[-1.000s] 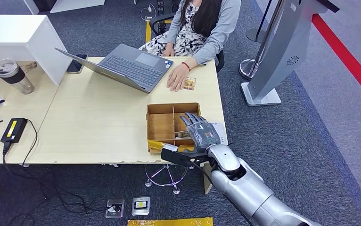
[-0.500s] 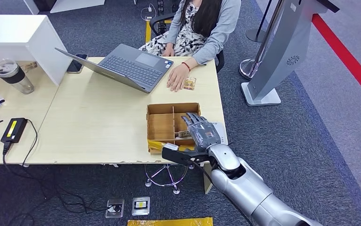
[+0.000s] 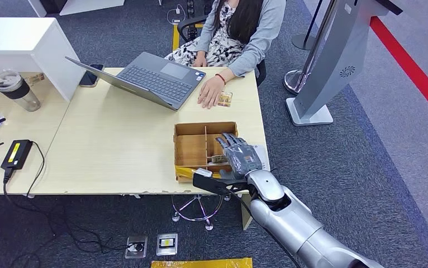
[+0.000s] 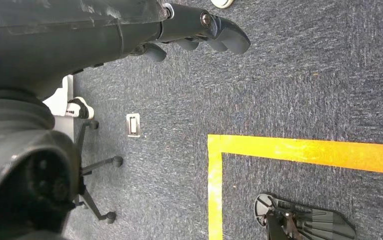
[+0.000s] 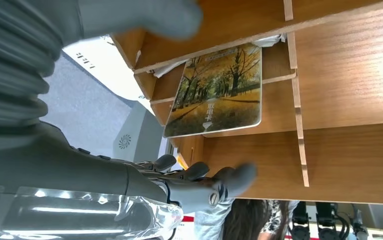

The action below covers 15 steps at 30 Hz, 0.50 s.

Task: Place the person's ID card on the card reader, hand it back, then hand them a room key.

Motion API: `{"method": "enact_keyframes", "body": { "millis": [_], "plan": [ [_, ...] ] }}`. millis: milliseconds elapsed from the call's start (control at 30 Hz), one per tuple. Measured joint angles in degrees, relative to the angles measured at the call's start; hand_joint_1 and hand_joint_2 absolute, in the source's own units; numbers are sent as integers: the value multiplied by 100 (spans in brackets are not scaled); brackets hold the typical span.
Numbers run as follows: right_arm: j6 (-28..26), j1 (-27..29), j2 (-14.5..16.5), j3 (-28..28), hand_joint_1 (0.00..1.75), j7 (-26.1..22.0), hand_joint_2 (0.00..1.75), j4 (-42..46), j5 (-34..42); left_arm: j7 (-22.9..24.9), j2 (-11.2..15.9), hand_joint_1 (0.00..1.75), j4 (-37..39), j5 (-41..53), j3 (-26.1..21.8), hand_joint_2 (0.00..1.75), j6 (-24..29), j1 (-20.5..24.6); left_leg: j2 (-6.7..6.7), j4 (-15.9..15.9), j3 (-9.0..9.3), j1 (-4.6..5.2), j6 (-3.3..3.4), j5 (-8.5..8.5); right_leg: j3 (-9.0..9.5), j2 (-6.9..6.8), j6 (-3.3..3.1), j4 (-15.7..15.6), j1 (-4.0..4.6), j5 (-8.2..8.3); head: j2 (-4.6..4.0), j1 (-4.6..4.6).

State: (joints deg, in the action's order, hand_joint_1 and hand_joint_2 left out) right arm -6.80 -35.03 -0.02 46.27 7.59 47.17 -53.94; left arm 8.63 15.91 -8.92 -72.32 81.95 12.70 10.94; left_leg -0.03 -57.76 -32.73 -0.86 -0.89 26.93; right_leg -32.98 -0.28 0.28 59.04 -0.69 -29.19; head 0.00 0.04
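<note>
Table (image 3: 117, 151): pale wood; it spreads ahead and to the left of the right hand, which hangs over its near right corner
Person (image 3: 239, 30): seated at the far side, well beyond the right hand; one hand (image 3: 209, 92) lies flat on the table beside a small card (image 3: 226, 99) with an orange picture, just by the laptop
Laptop (image 3: 144, 78): open, grey; far ahead and to the left of the right hand
Wooden box (image 3: 192, 151): open, split by dividers; directly under and in front of the right hand
Right hand (image 3: 239, 159): over the box's right compartment; fingers (image 5: 229, 180) stretched out and apart, nothing clasped in them; the thumb (image 3: 214, 184) juts toward the box's near edge
Left hand (image 4: 199, 30): hangs above blue-grey carpet; fingers loosely bent and separated, nothing held
Room key card (image 5: 217, 92): printed with autumn trees; lies in a box compartment just below the right hand's fingers, not touched; in the head view a sliver of it (image 3: 218, 159) peeks out beside the fingers
</note>
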Motion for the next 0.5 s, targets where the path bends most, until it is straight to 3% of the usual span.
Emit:
{"method": "enact_keyframes", "body": {
  "millis": [67,100,200,233,500],
  "plan": [
    [-13,0,18,0,159,-20,175,-30,0,1,0,0,0,-7,-1,0,8,0,0,0,0,0,0,0,0,0,0,0,0,0,0,0],
    [-19,0,28,1,129,-32,175,-45,0,2,0,0,0,-9,-1,0,11,0,1,0,0,0,0,0,0,1,0,0,0,0,0,0],
    [-24,0,50,2,10,-55,175,-83,-2,2,0,0,0,-12,-1,0,13,0,0,0,0,0,0,0,0,0,0,0,0,0,0,0],
    [-25,0,55,2,0,-58,175,-91,-2,2,0,0,0,-13,-1,0,13,0,0,0,0,0,0,0,0,0,0,0,0,0,0,0],
    [-26,0,72,2,0,-96,175,-113,0,2,0,0,0,-45,2,0,9,0,0,0,0,0,0,0,0,0,0,0,0,0,0,0]
  ]
}}
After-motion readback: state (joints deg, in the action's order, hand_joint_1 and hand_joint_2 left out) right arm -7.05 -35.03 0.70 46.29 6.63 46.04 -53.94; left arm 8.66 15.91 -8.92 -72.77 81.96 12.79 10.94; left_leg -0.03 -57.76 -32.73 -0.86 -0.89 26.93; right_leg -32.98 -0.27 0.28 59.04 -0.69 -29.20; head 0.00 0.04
